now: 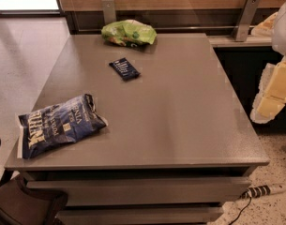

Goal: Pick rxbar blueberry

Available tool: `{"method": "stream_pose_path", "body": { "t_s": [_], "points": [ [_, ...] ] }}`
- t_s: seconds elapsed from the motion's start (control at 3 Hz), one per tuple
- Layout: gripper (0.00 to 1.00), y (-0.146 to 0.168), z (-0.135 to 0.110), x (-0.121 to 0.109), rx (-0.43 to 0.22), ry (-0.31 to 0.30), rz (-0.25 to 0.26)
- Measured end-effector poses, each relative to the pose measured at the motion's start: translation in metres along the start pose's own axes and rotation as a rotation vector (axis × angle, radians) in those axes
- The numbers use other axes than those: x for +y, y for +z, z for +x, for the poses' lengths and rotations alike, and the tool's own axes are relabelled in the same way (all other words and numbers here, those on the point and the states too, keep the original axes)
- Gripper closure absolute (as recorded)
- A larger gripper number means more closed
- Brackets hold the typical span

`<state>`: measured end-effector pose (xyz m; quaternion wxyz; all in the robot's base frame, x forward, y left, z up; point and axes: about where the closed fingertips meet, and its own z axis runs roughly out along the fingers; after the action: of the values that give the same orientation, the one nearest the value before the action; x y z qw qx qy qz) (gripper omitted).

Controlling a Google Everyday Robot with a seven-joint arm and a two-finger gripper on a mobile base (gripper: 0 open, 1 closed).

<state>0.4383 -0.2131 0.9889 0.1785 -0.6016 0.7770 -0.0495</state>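
Gripper (270, 97): hanging off the table's right side, beyond the edge, above the floor; carrying nothing visible.
Gripper state: standing fully open.
Rxbar blueberry (124, 69): lying flat on the table (180, 116), far-left part of the top, white lettering facing up.
Key relation: bar is sitting well apart from the gripper, to the picture's left and further back; bare tabletop is lying between them.
Bar long axis: running on a diagonal, far end pointing twd the table's back-left, near end pointing twd the table's front-right.
Neighbours: green chip bag is resting near the bar at the back edge, not touching it; blue chip bag (58, 125) is lying well apart at the front-left corner.
Step in hand (est.): approach not yet begun; nothing is being held.
Next move (est.): arm needing to reach across the top to above the bar, w/ jaws turned across the bar's short width.
Risk (est.): flat wrapper is offering little height, so the grip may be sliding off.
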Motion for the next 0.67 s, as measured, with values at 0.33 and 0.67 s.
{"method": "stream_pose_path", "body": {
  "t_s": [0.33,0.67],
  "points": [
    [0.0,-0.0001,0.0,0.0,0.0,0.0,0.0],
    [0.0,0.0049,-0.0076,-0.0095,-0.013,-0.013,0.002]
  ]
}}
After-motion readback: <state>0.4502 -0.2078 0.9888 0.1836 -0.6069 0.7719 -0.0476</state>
